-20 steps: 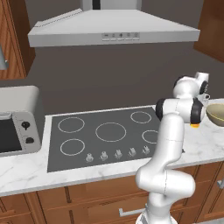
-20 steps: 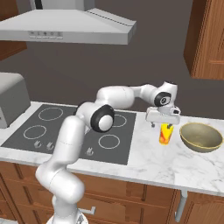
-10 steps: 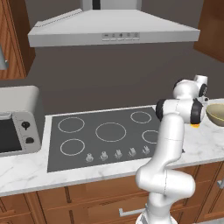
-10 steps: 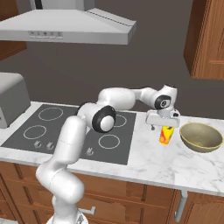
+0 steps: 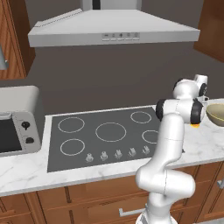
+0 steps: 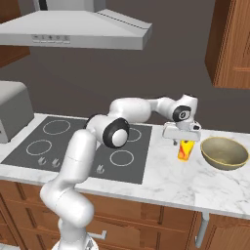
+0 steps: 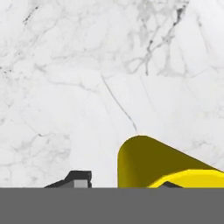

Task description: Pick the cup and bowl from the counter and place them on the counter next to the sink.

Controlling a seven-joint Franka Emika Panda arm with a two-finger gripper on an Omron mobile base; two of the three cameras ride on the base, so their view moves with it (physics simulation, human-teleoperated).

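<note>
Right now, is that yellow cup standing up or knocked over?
Upright: the cup stands on the marble counter under the pincer, its rim facing up.

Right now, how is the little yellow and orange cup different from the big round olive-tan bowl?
The little yellow and orange cup is tall and narrow; the big round olive-tan bowl is wide and low. The cup is bright yellow and orange; the bowl is dull olive with a yellowish rim. The cup stands right under the gripper; the bowl sits apart with nothing above it. Both stand on the white marble counter.
</note>
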